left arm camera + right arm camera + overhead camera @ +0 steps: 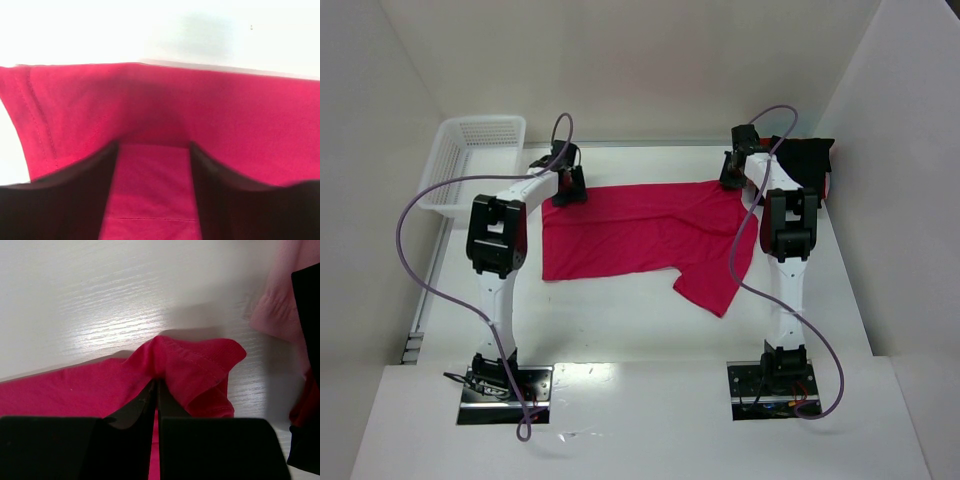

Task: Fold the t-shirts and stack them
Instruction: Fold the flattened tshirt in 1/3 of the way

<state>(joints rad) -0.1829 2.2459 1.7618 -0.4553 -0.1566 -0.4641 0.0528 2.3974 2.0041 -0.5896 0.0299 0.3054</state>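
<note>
The right gripper (156, 384), its jaws pressed together on a bunched corner of the crimson t-shirt (640, 235), draws the cloth into a small peak at the far right of the garment. The left gripper (154, 146) stands with jaws apart over the far left corner, where flat red fabric shows between its fingers and nothing is pinched. With one arm at each far corner, the placing looks meant to pull the shirt's far edge taut and straight. The shirt lies spread across the middle of the table (620, 320), mostly flat, though one flap juts toward the near right and breaks the outline. The shirt already appears folded in half lengthwise, so the work seems to be past the laying-out step, early in the task. The black t-shirt (805, 155) sits heaped at the far right corner behind the right arm, apart from the work area and probably waiting its turn. A white mesh basket (485, 122) stands at the far left, near the left arm but clear of the red cloth.
</note>
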